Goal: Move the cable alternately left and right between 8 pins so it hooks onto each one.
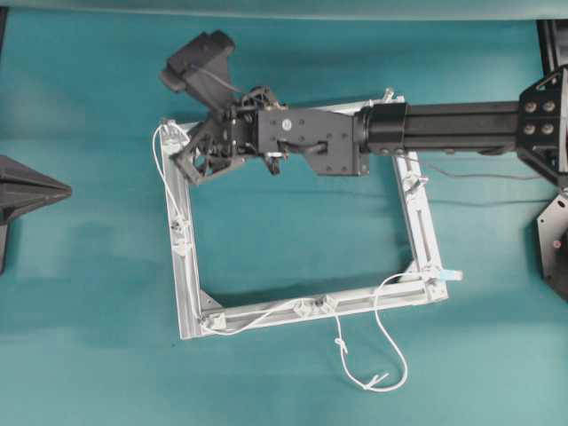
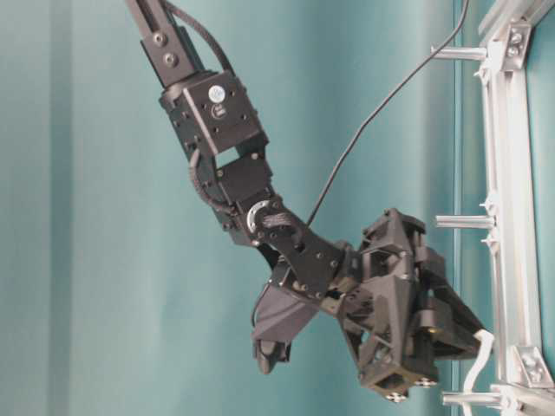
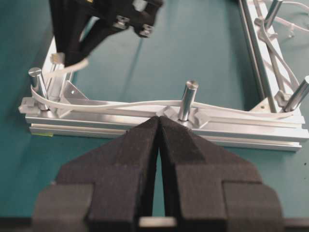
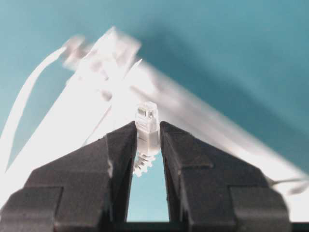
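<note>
The white cable [image 1: 161,174] runs from the square frame's far-left corner down the left bar, along the near bar [image 1: 266,317] and off in a loose loop [image 1: 391,348]; its light blue tip [image 1: 453,276] lies at the near right corner. My right gripper [image 4: 147,126] reaches across to that far-left corner [image 1: 188,153], shut on the cable's clear plug [image 4: 147,113]. In the left wrist view the cable [image 3: 120,104] weaves past upright pins [image 3: 187,99] [image 3: 36,82] [image 3: 299,94]. My left gripper [image 3: 159,119] sits shut and empty, just outside the left bar [image 1: 64,188].
The aluminium frame [image 1: 187,284] lies on a teal cloth. The right arm's black forearm [image 1: 461,124] spans the frame's far bar. The table-level view shows more pins [image 2: 464,222] [image 2: 460,54] sticking out from the bar, with the right gripper [image 2: 464,351] close to the lowest one.
</note>
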